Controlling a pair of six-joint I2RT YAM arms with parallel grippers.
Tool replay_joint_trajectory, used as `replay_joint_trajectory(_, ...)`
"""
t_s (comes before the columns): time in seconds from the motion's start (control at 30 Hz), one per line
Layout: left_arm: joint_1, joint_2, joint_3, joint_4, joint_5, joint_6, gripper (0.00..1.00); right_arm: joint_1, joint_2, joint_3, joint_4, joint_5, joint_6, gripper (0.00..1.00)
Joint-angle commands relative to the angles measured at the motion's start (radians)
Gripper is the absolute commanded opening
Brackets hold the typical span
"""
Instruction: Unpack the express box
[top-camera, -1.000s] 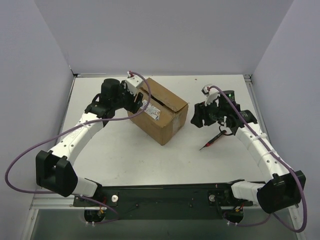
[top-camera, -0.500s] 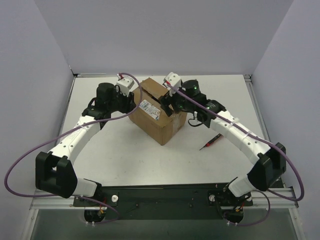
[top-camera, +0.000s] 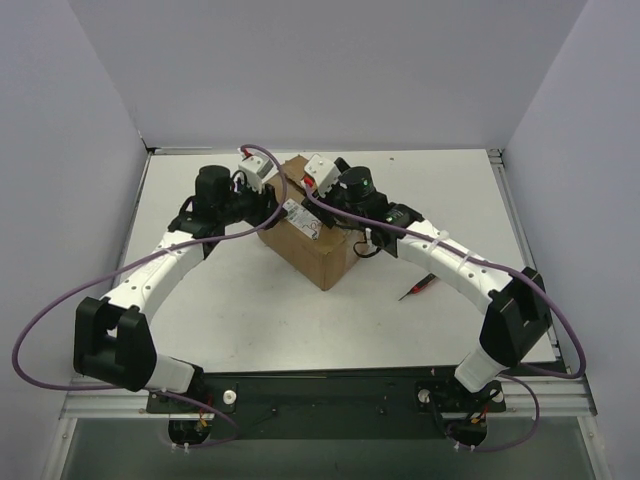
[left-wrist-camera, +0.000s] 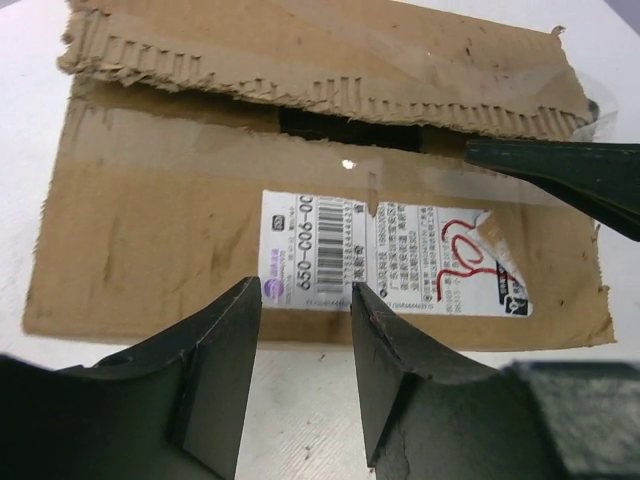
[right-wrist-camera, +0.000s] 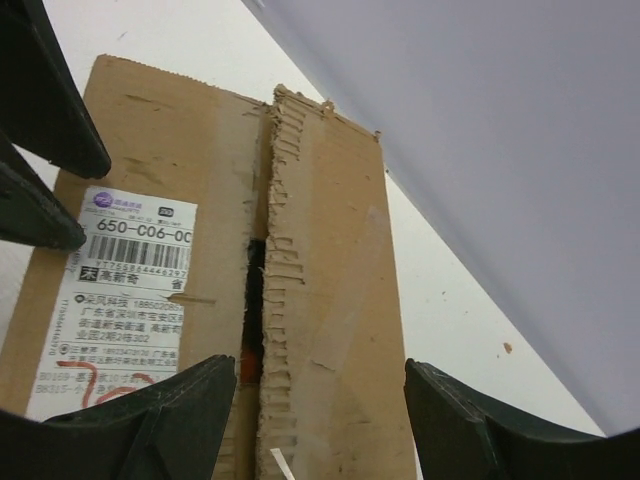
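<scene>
One express box (top-camera: 325, 260), long axis diagonal.

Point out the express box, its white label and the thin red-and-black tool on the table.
express box (top-camera: 322, 255), top external view, on its near brown side wall.
white label (left-wrist-camera: 400, 255), left wrist view, on the printed text beside the barcode.
red-and-black tool (top-camera: 418, 287), top external view, on the middle of its shaft.

Left arm (top-camera: 150, 275) and right arm (top-camera: 455, 265) reach forward, converging at mid-counter. Left pincer (left-wrist-camera: 305, 295) jaws parted (narrow gap); right pincer (right-wrist-camera: 320, 370) jaws spread wide.
</scene>
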Motion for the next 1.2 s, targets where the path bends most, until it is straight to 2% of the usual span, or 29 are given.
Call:
replay_joint_trajectory(0.0,-0.001,0.066,0.045,0.092,0.107,-0.055,0.51,-0.023,0.014,0.021,0.067,0.040,-0.064,0.68)
replay_joint_trajectory(0.23,0.000,0.128,0.054,0.097,0.142,-0.059,0.50,-0.072,0.020,0.055,0.067,0.003,-0.101,0.67)
replay_joint_trajectory(0.33,0.000,0.137,0.047,0.104,0.142,-0.073,0.50,-0.072,0.003,0.075,0.024,-0.094,-0.081,0.67)
replay_joint_trajectory(0.37,0.000,0.138,0.045,0.104,0.144,-0.073,0.49,-0.070,-0.001,0.081,0.002,-0.170,-0.069,0.67)
replay_joint_trajectory(0.53,0.000,0.146,0.041,0.104,0.144,-0.075,0.49,-0.020,-0.037,0.030,-0.045,-0.237,-0.049,0.67)
replay_joint_trajectory(0.8,0.000,0.145,0.028,0.104,0.148,-0.076,0.48,0.009,-0.020,-0.030,0.037,-0.070,-0.110,0.67)
replay_joint_trajectory(1.17,0.000,0.146,0.022,0.104,0.153,-0.070,0.48,-0.078,0.028,-0.023,0.080,-0.010,-0.141,0.65)
